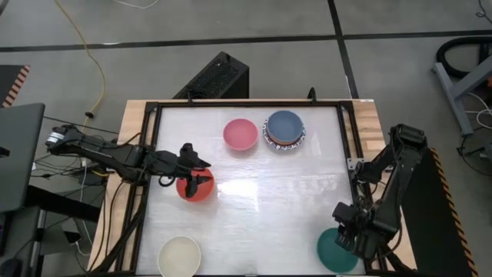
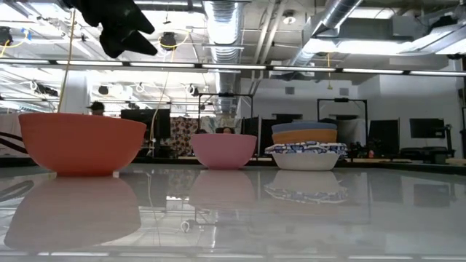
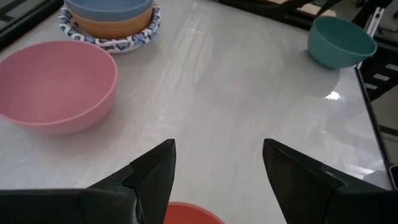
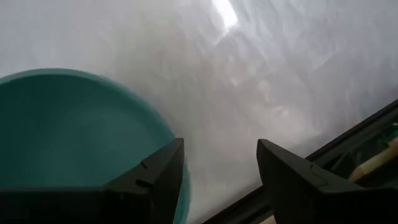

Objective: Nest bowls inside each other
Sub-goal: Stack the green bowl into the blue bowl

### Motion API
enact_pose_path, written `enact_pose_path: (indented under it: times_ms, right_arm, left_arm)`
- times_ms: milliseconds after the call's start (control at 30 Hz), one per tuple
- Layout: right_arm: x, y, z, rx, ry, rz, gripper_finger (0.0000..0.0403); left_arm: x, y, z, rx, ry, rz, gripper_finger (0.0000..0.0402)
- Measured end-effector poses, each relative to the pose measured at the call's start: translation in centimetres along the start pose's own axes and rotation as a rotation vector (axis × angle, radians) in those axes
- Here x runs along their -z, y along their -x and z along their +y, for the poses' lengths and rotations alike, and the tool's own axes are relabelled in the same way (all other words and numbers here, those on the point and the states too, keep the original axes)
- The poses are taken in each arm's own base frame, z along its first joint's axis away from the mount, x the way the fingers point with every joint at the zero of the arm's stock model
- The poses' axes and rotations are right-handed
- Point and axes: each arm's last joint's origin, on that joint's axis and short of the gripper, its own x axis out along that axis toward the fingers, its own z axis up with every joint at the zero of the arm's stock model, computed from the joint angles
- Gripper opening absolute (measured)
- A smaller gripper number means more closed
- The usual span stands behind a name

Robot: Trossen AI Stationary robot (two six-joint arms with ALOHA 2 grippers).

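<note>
Left gripper (image 1: 192, 171) open above red bowl (image 1: 195, 187) near table's (image 1: 261, 196) left edge: lower fingers astride rim, pinch squarely. Right gripper (image 1: 347, 231) open over teal bowl (image 1: 336, 250), near-right corner. Stack (image 1: 285, 131) at far edge.

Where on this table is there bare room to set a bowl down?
The widest bare patch is mid-table, bordered by the red bowl, pink bowl, bowl stack and teal bowl. The near edge between the cream bowl and the teal one is free too. The far edge is crowded.
</note>
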Motion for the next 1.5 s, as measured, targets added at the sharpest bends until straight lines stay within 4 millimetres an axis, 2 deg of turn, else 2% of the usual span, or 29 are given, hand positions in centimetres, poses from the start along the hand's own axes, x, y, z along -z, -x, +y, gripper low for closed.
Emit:
enact_pose_path:
  times_ms: [233, 467, 733, 900, 1267, 1500]
  right_arm:
    - [0.3, -0.6, 0.2, 0.049, 0.011, 0.024, 0.0224]
    - [0.1, -0.2, -0.2, 0.049, 0.019, 0.036, 0.0224]
    - [-0.5, 1.3, -0.9, -0.058, 0.016, -0.023, 0.0224]
    - [-0.6, 1.7, -0.6, -0.143, 0.024, -0.011, 0.0224]
    - [0.2, -0.4, 0.1, -0.063, 0.096, 0.037, 0.0224]
    - [0.3, -0.6, 0.2, -0.057, 0.119, 0.041, 0.0224]
  left_arm:
    - [0.3, -1.3, -0.3, -0.008, -0.033, 0.019, 0.0231]
    - [0.1, -1.3, -0.4, -0.001, -0.043, 0.002, 0.0231]
    - [0.2, -1.3, -0.6, 0.059, -0.043, 0.026, 0.0231]
    - [0.2, -1.3, -0.6, 0.067, -0.054, 0.030, 0.0231]
    - [0.2, -1.3, -0.6, 0.070, -0.081, 0.031, 0.0231]
    - [0.3, -1.3, -0.6, 0.071, -0.083, 0.039, 0.0231]
